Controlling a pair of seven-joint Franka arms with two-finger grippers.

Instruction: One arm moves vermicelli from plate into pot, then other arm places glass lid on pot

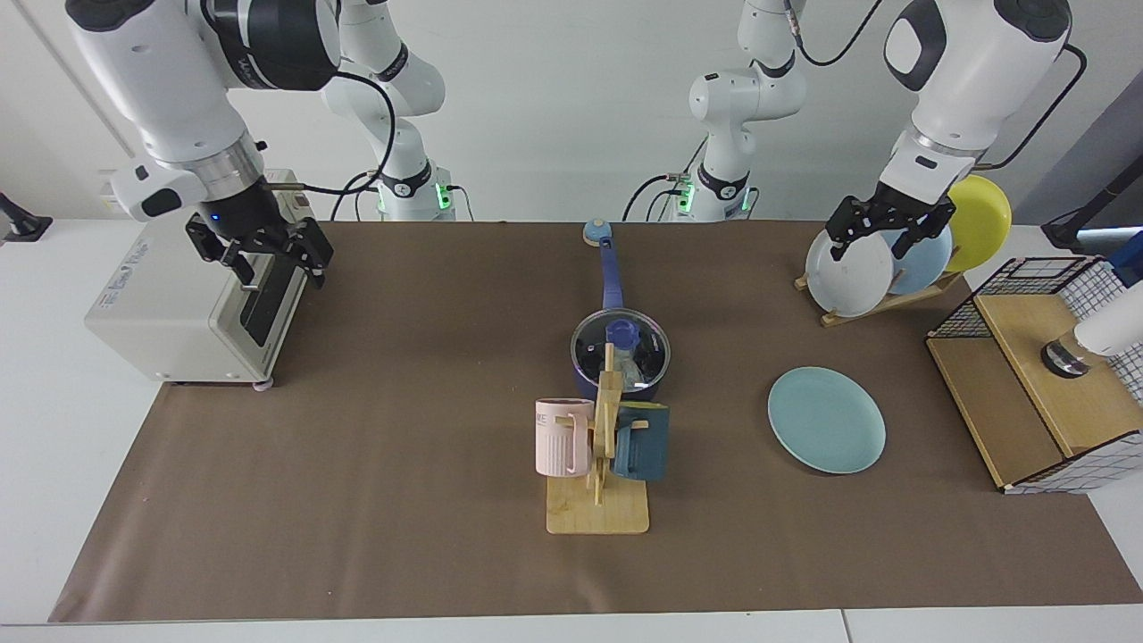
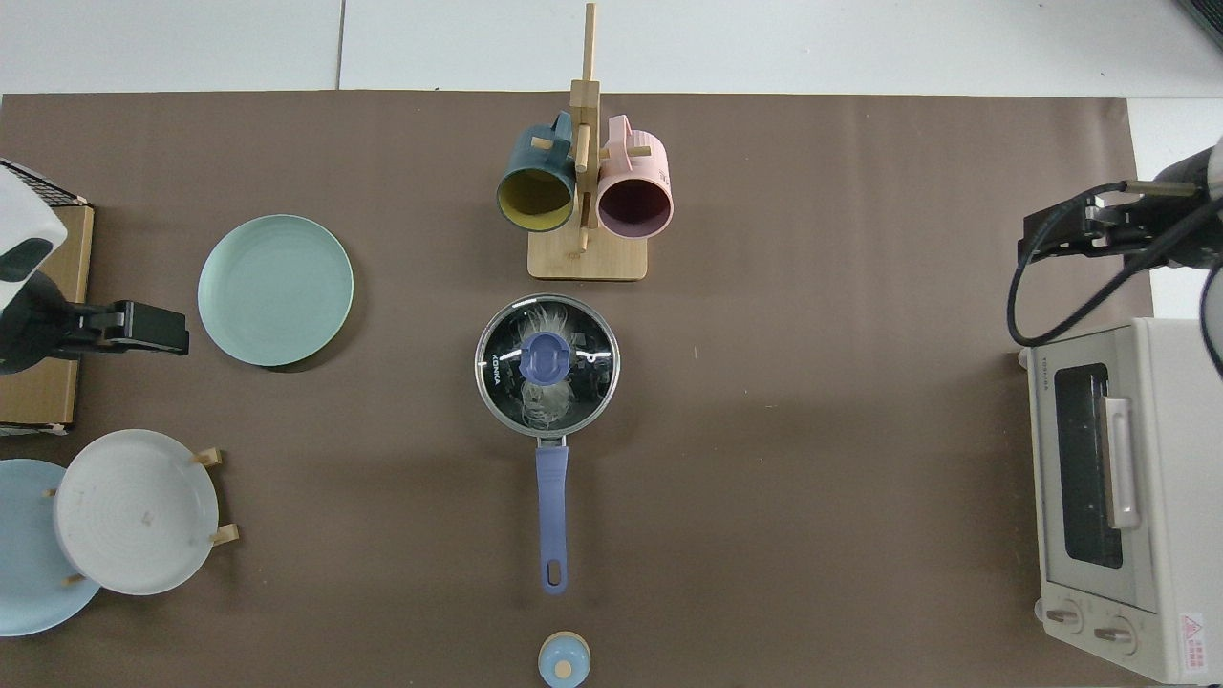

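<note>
Lid (image 2: pixel 547 360) on pot (image 1: pixel 620 359), vermicelli (image 2: pixel 545 401) inside.
You have both grippers well clear: right gripper (image 1: pixel 259 253) wide, empty, by toaster (image 1: pixel 192 268); left gripper (image 1: pixel 884 228) wide, empty, at rack (image 1: pixel 880 299).

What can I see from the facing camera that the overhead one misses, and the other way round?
Only the facing view shows a yellow plate behind the left gripper.

Only the top view shows the vermicelli clearly through the glass lid, and the mugs' insides.

Both show the lid on the pot, the bare teal plate and the mug rack.
</note>
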